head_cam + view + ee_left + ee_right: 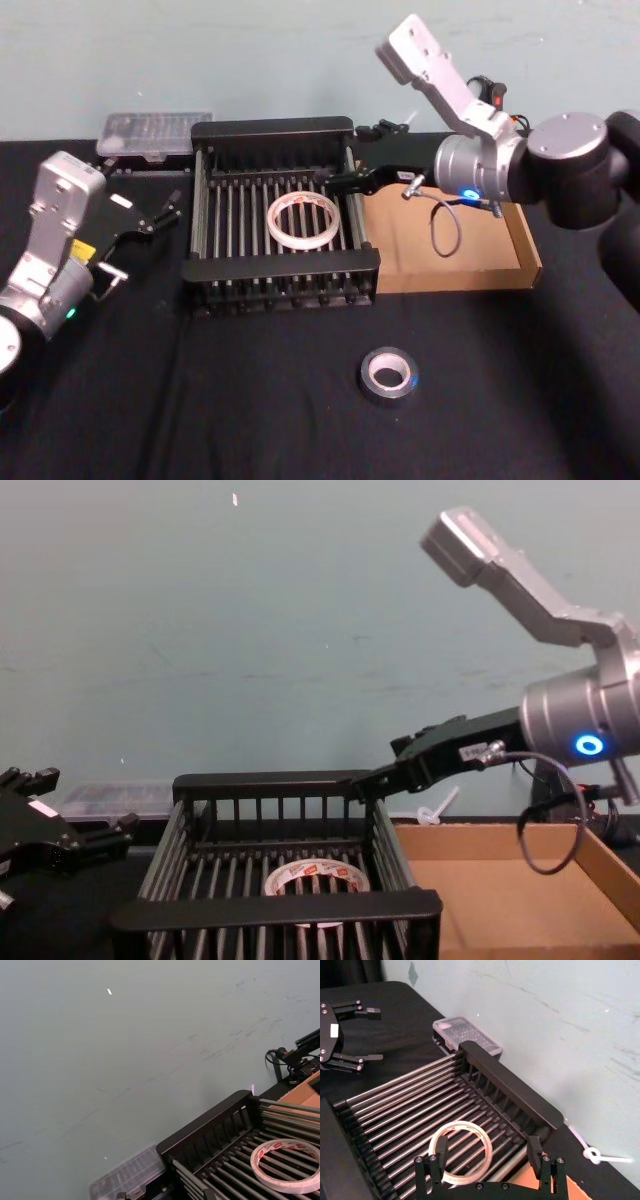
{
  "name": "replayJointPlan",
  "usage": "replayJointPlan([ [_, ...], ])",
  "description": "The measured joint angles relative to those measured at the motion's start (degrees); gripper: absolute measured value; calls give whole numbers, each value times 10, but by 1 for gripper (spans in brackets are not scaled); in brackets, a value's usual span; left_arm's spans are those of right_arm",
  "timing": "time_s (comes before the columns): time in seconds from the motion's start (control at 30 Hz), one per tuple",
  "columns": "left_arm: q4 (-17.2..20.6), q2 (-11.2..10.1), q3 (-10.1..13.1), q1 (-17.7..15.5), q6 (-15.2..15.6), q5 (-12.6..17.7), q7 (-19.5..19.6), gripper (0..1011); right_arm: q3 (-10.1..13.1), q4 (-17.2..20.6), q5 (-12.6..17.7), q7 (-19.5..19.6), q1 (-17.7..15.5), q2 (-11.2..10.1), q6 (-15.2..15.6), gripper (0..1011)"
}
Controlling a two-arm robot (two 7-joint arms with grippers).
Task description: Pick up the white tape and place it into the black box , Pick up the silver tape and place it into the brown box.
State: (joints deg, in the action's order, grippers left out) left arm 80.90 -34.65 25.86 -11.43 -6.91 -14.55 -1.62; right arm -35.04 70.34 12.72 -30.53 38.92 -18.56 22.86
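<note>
White tape (303, 221) lies flat on the bars of the black box (281, 128), first half done. Right gripper (340, 184) hangs empty over the box's right rim, jaws wide. Silver tape (389, 375) sits on the cloth in front of the box; brown box (527, 250) right of it. Left gripper (160, 213) spread, idle left.

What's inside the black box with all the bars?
The white tape lies flat on the bars inside the black box. The right pincer, open and holding nothing, hangs above the box's right rim. The box's near wall hides part of the floor in the chest view.
</note>
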Motion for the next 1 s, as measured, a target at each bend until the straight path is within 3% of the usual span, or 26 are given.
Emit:
replayJointPlan([
  [0.4,0,0,0,0,0,0,0,1001,41,105,28,-1,-52,-62,46,1000],
  [0.63,0,0,0,0,0,0,0,1001,60,180,56,-13,-95,-119,74,1002],
  [0.8,0,0,0,0,0,0,0,1001,62,217,70,-20,-119,-152,89,1002],
  [1.0,0,0,0,0,0,0,0,1001,55,244,79,-24,-139,-176,101,1002],
])
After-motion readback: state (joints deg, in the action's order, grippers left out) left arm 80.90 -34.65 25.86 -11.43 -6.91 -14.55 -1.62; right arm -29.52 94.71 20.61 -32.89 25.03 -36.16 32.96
